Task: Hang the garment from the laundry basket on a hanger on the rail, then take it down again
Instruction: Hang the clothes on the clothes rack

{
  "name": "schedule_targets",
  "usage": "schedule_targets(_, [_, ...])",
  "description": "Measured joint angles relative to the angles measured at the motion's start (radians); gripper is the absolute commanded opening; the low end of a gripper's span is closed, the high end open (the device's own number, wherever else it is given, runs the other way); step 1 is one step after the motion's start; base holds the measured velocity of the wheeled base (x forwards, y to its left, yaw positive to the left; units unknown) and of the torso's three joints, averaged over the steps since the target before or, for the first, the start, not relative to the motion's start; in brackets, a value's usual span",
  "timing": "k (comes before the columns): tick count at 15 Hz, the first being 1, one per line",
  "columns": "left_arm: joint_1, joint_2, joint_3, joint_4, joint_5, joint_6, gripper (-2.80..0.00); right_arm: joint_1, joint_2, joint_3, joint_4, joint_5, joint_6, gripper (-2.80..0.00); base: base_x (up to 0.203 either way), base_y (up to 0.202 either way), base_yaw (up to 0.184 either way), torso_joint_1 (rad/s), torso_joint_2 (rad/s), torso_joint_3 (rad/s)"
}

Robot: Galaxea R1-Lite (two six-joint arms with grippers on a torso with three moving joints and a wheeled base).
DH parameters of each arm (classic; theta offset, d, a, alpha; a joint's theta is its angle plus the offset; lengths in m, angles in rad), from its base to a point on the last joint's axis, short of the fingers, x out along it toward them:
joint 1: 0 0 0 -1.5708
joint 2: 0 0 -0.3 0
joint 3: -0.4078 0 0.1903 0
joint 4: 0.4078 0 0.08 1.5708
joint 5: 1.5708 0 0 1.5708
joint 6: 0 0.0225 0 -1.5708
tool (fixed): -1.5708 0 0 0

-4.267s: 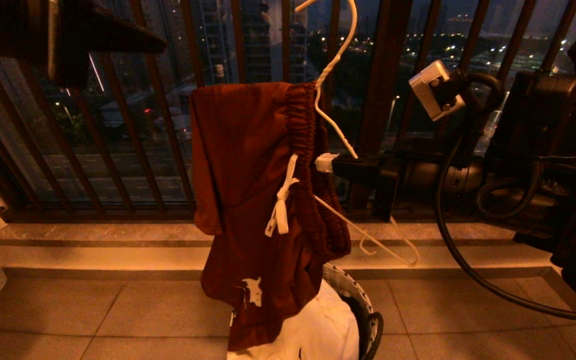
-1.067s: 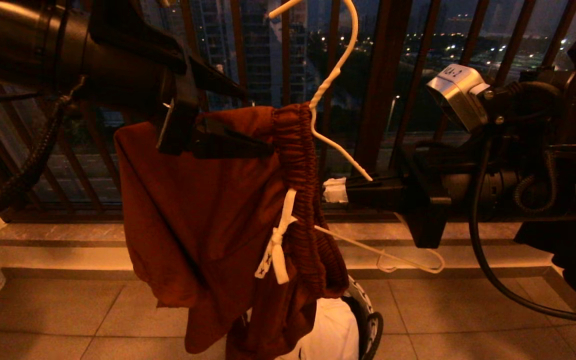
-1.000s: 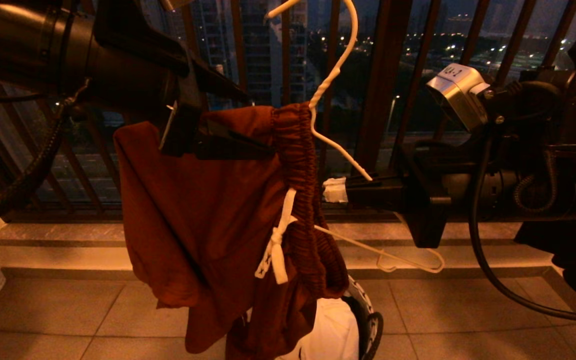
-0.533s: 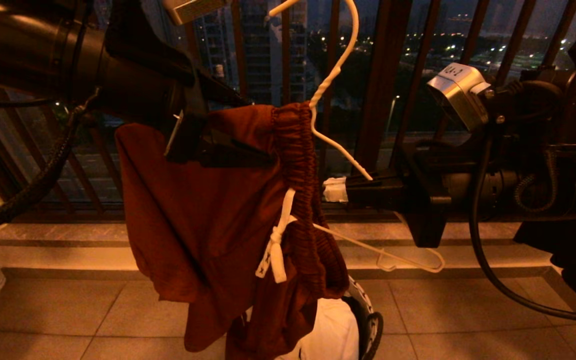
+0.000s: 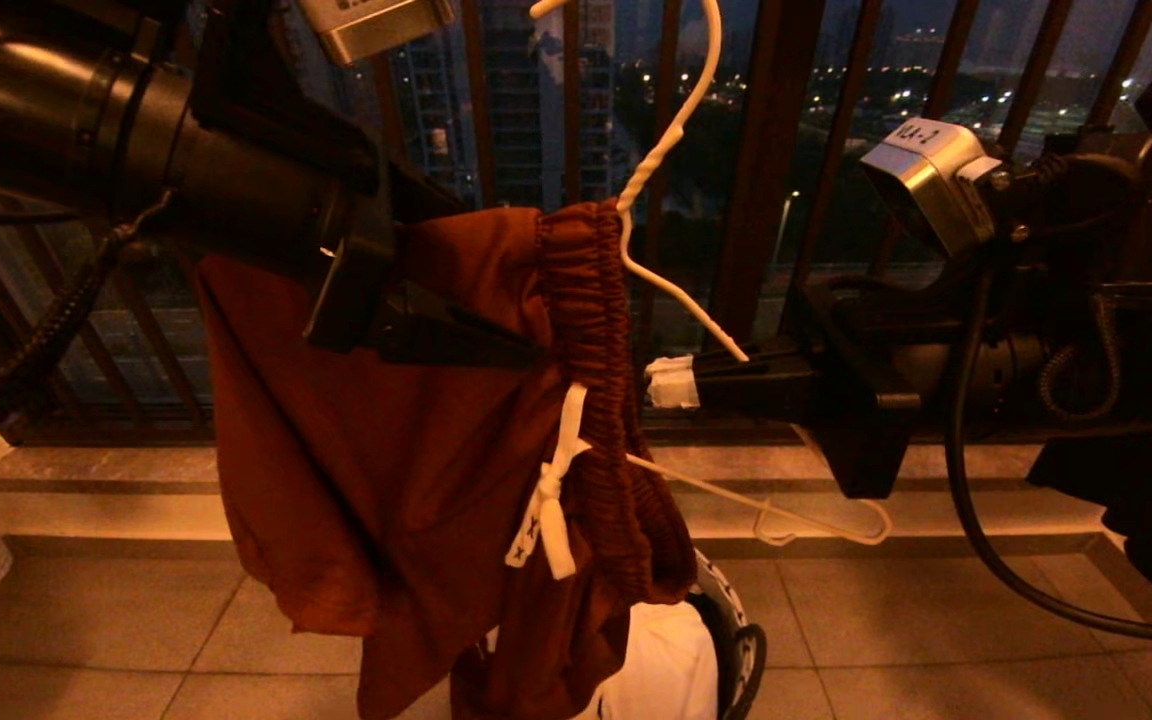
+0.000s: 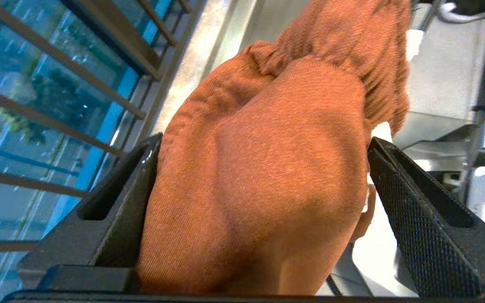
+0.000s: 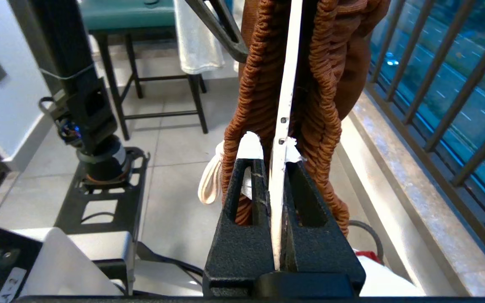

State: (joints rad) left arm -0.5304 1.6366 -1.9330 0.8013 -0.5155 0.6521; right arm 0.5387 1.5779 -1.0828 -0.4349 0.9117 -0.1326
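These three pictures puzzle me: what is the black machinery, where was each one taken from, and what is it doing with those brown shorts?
They show a two-armed robot on a balcony. One camera sits on its head; the others ride on each wrist, looking along the fingers. The right gripper is shut on a thin white hanger, held in the air. Rust-brown shorts are threaded on it. The left gripper stands wide open with shorts fabric bulging between its fingers. Below, on the tiled floor, a laundry basket holds something white.

Head view dim and amber-lit; wrist views brighter, sharper.
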Motion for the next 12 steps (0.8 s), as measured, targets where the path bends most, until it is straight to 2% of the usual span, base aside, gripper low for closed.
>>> schedule_targets(5, [0.001,-0.011,0.000,0.057,-0.030,-0.001,0.00,0.001,-0.001,0.001,0.020,0.050,0.000,-2.80,0.000,0.000,0.000,0.000,0.00,0.000])
schedule_targets(12, [0.001,-0.018,0.009,0.077,-0.039,0.002,0.00,0.001,-0.008,0.001,0.021,0.057,0.000,-2.80,0.000,0.000,0.000,0.000,0.00,0.000])
